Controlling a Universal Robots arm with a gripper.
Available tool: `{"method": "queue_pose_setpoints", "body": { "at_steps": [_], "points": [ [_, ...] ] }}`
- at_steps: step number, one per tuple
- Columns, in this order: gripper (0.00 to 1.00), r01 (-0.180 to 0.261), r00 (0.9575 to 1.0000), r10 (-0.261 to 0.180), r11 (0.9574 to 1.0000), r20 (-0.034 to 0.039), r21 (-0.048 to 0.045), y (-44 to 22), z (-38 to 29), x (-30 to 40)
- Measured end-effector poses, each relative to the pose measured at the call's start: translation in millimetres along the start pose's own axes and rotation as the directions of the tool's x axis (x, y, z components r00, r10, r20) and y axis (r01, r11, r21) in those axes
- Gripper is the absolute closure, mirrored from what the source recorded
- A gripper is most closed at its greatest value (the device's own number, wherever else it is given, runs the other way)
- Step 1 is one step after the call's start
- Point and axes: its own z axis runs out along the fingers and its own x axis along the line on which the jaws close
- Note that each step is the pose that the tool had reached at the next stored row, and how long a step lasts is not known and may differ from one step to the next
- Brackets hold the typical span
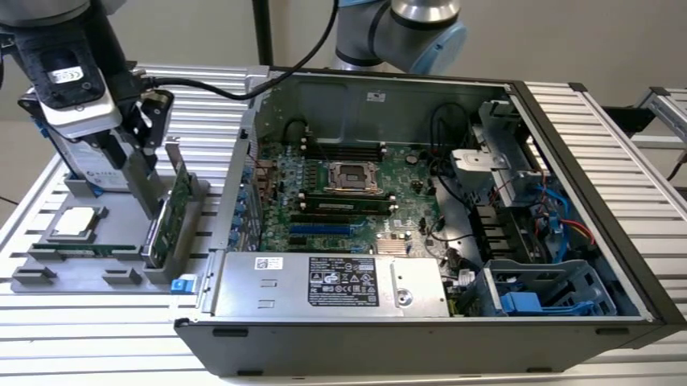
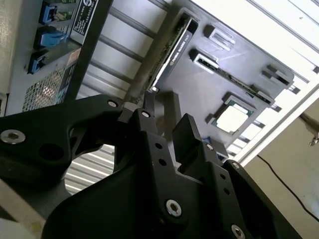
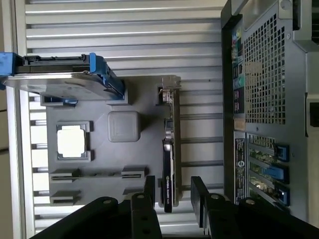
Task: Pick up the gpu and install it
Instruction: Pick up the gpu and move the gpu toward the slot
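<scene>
The gpu (image 1: 172, 205) stands on edge in a slot of the grey parts tray (image 1: 64, 277), at the exterior view's left, with its green board facing the computer case. Edge-on, the gpu (image 3: 169, 149) is a thin black strip with a silver bracket at one end. My gripper (image 1: 140, 173) hangs over the tray, close beside and above the card. Its black fingers (image 3: 149, 191) are open, and the card's end lies in line with the gap between them. In the second wrist view the gripper (image 2: 167, 122) is open a little short of the gpu (image 2: 172, 45).
The open computer case (image 1: 601, 145) lies at the exterior view's right, with the motherboard (image 1: 343, 193) and blue slots (image 1: 322, 229) exposed. The tray also holds a hard drive with blue rails (image 3: 60, 74), a processor (image 3: 73, 140) and a memory stick (image 1: 86, 248).
</scene>
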Motion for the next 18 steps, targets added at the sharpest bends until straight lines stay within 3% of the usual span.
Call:
{"method": "queue_pose_setpoints", "body": {
  "at_steps": [18],
  "points": [
    [0.00,0.000,1.0000,0.000,1.0000,0.0001,-0.0001,1.9,14.1,0.4]
  ]
}}
